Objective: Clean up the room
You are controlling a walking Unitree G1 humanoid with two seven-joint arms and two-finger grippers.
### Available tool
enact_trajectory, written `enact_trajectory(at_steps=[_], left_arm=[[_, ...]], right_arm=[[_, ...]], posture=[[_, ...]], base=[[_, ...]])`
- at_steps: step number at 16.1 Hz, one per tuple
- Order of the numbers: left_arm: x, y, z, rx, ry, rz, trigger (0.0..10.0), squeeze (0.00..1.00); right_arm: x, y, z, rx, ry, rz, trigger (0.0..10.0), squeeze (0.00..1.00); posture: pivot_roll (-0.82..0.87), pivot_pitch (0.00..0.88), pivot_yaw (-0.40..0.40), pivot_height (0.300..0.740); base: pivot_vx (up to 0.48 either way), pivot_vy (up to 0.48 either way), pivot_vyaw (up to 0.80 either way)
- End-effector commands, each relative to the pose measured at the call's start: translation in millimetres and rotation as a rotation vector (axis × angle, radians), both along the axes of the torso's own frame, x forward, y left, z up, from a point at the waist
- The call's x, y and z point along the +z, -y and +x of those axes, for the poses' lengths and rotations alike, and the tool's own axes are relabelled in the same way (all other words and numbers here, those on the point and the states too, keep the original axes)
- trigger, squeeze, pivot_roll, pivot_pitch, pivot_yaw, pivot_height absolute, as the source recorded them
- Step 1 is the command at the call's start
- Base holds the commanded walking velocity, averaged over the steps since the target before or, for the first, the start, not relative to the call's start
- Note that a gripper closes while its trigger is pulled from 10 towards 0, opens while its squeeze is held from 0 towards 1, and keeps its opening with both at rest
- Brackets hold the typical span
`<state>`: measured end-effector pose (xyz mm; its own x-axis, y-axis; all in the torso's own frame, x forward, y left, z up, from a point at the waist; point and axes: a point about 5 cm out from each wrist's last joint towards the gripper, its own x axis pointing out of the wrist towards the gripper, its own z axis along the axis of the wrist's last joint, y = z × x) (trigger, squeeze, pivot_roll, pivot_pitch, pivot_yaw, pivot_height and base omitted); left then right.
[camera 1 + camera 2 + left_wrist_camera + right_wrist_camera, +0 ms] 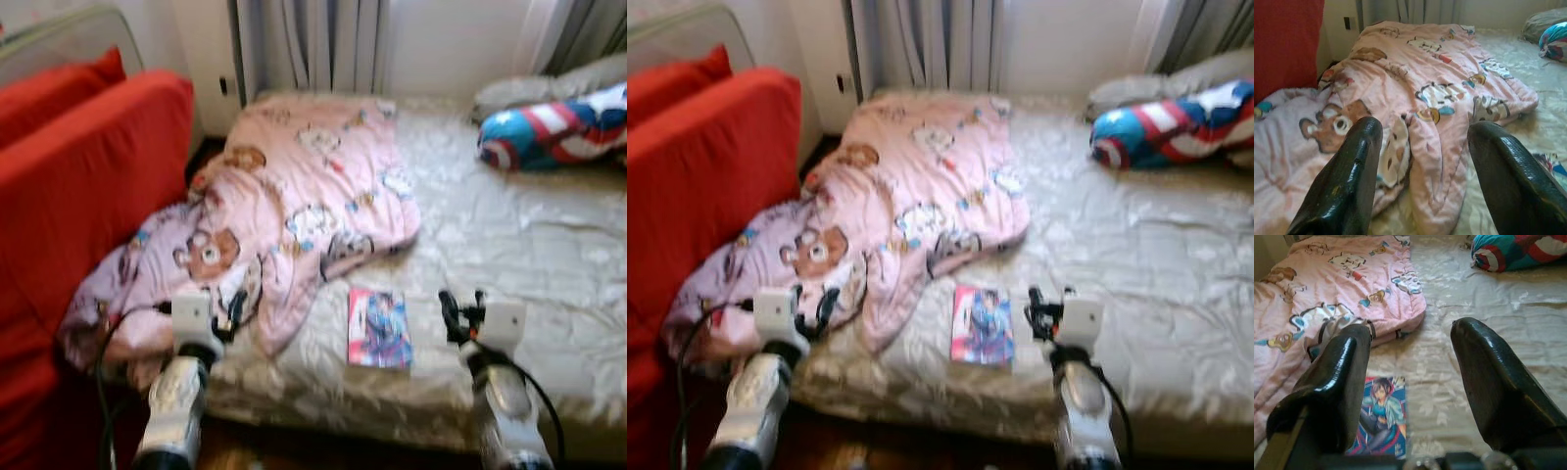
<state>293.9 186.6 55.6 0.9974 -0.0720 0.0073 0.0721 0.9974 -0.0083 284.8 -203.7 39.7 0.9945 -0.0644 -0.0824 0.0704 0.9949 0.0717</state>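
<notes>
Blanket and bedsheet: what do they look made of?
Blanket: soft padded fabric, likely quilted cotton or fleece, matte, puffy folds, cartoon bear print. Bedsheet: thin woven cloth, probably satin-like; faint sheen, floral pattern and fine creases.

Two silver, crinkled-looking forearms are ending in pale boxy wrist housings. Ahead of each housing, the left claw (pixel 235 305) and the right claw (pixel 453 311) are showing two long black fingers (pixel 1347 181), glossy, rounded at the tips and faintly textured. Black cables are looping out behind each housing and trailing along the forearms.
</notes>
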Motion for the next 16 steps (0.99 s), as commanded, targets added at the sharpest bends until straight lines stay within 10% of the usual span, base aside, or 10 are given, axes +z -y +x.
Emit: enact_trajectory(at_steps=[1,16], left_arm=[[-0.7,-0.8,-2.5,0.001,-0.005,-0.01,10.0,0.0],[-2.6,2.4,-6.9,-0.015,-0.023,-0.01,10.0,0.0]], right_arm=[[-2.4,-1.2,-3.0,0.004,-0.008,0.003,10.0,0.0],[-9.9,-6.9,-7.8,0.024,-0.048,0.016,10.0,0.0]], posture=[[-0.03,0.057,-0.008,0.654],[-0.02,0.069,-0.004,0.654]], base=[[0.0,0.0,0.0],[0.0,0.0,0.0]])
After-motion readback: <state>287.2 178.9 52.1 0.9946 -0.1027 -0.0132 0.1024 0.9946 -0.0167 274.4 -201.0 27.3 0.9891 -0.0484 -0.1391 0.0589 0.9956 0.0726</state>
